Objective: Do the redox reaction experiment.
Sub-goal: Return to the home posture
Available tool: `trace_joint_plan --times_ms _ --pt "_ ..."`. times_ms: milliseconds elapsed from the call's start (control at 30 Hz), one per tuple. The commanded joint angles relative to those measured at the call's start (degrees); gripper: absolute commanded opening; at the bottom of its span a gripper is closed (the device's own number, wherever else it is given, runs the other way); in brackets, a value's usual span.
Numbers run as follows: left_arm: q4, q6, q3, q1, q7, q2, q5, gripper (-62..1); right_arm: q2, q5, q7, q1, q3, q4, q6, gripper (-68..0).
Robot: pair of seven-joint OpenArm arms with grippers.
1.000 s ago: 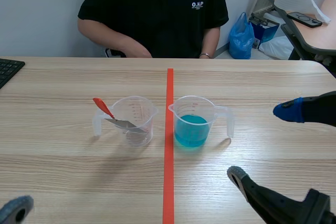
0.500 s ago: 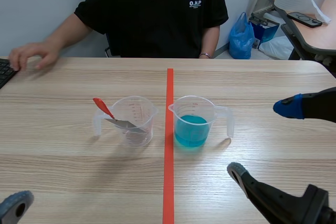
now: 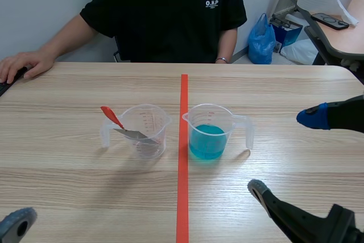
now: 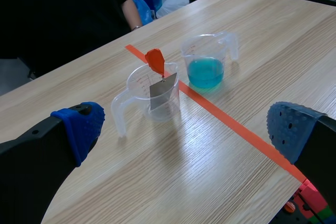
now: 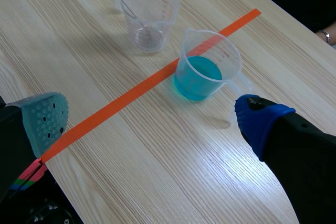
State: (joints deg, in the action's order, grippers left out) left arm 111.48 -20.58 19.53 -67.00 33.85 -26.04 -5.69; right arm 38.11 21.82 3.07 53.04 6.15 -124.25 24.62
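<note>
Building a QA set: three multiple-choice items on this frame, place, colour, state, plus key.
1. The orange-handled metal strip is: A. in the clear cup on the left arm's side B. in a hand C. flat on the table
2. The liquid in the second cup is: A. red B. blue C. green
3. On the right gripper, the fingers are: A. shut on a cup B. shut on nothing C. open
Key: 1 A, it leans inside that cup; 2 B, blue shows through the wall; 3 C, they stand wide apart.
</note>
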Motion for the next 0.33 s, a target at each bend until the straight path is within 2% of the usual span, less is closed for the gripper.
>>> trace_joint_plan --times_ms 0,300 --pt "0.59 0.11 0.26 -0.44 1.11 0.42 -0.76 1.4 0.59 0.17 0.04 -0.52 0.22 -0.59 -0.22 0.4" --pt "0.59 0.11 0.26 -0.44 1.05 0.44 -0.74 1.4 0.59 0.17 -2.14 -0.5 0.22 -0.59 -0.22 0.4"
